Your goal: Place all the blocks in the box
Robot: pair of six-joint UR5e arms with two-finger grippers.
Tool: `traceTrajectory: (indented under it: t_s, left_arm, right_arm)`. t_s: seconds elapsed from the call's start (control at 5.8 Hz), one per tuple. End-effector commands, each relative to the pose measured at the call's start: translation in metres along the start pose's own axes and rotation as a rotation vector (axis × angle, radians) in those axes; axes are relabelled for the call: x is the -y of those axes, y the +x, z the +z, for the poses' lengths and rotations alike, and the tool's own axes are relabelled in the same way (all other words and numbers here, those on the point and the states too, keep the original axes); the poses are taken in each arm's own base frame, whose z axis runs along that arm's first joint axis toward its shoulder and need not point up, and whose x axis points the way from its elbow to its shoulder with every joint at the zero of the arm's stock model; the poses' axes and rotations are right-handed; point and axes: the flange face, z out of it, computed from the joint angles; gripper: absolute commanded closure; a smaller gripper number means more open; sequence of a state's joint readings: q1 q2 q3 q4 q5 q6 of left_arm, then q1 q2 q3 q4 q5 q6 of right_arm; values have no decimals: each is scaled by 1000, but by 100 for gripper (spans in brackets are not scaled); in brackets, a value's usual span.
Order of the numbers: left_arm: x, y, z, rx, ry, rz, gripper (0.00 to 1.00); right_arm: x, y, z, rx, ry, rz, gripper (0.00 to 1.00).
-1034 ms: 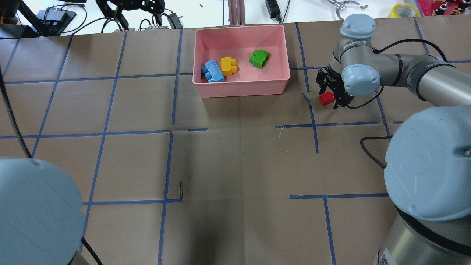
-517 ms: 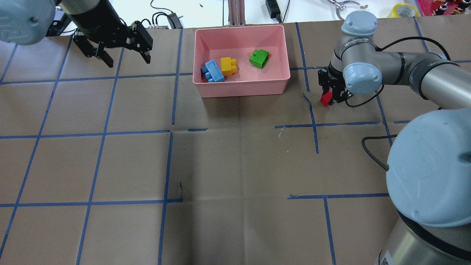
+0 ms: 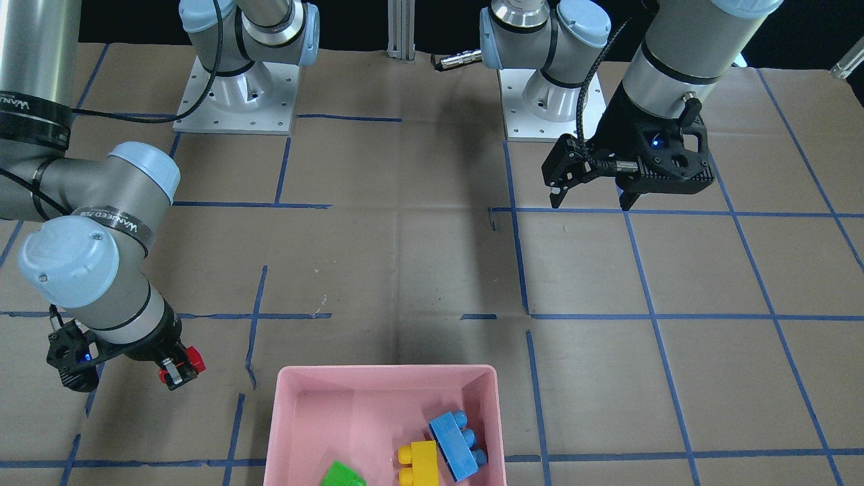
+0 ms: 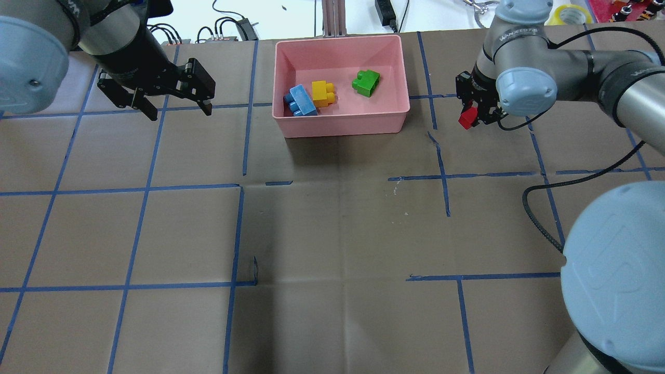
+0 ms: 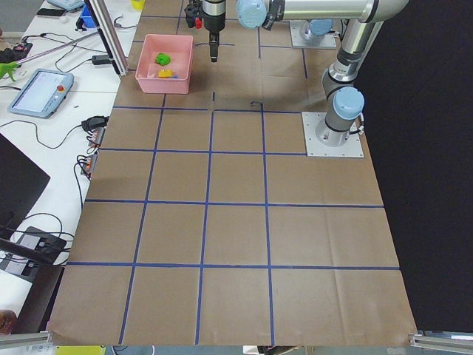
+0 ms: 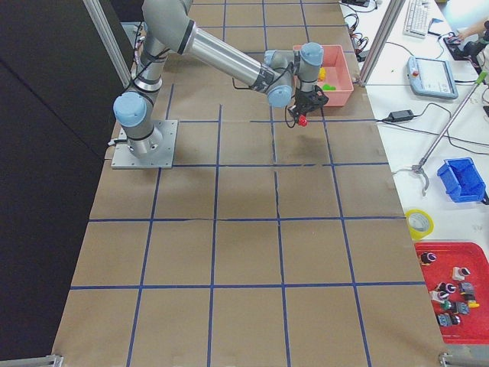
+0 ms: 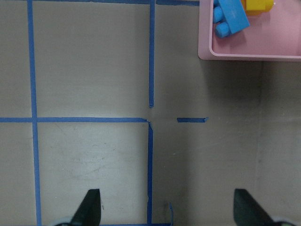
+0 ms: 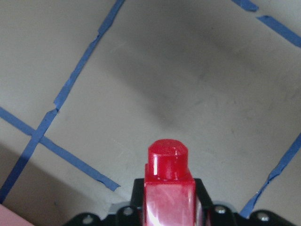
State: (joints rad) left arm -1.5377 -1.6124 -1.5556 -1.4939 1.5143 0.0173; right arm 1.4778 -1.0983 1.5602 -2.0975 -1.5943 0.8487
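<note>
Counter (image 4: 332, 234) covered in brown paper, creased, gridded with blue tape (image 4: 145, 188). Black backdrop (image 6: 46, 153) along one long side. White bench (image 6: 382, 206) along the other, carrying a teach pendant (image 6: 432, 76), blue bin (image 6: 463, 180), yellow tape roll (image 6: 419, 223) and red tray (image 6: 426, 313). Light even, shadows soft.

Lighting: bright, even, from overhead. Soft shadow on the table (image 4: 322, 234) against the pink box (image 4: 343, 124), robot's side. Glare streaks on red block (image 8: 168, 188); wrist view slightly soft there.
</note>
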Motion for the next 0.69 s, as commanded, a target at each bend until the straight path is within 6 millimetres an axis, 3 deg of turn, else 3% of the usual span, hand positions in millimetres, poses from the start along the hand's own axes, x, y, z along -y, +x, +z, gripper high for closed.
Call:
traceTrajectory:
  t_s: [0.0, 0.34, 0.52]
  left_arm:
    - [-1, 0, -3, 7, 8, 1, 0]
    - [2, -6, -2, 69, 6, 5, 0]
    - [2, -6, -5, 60, 14, 7, 0]
  right_arm:
    - [3, -26, -55, 51, 21, -205, 95]
    - [-41, -82, -103, 249, -43, -390, 95]
    - [-71, -119, -93, 355, -140, -443, 95]
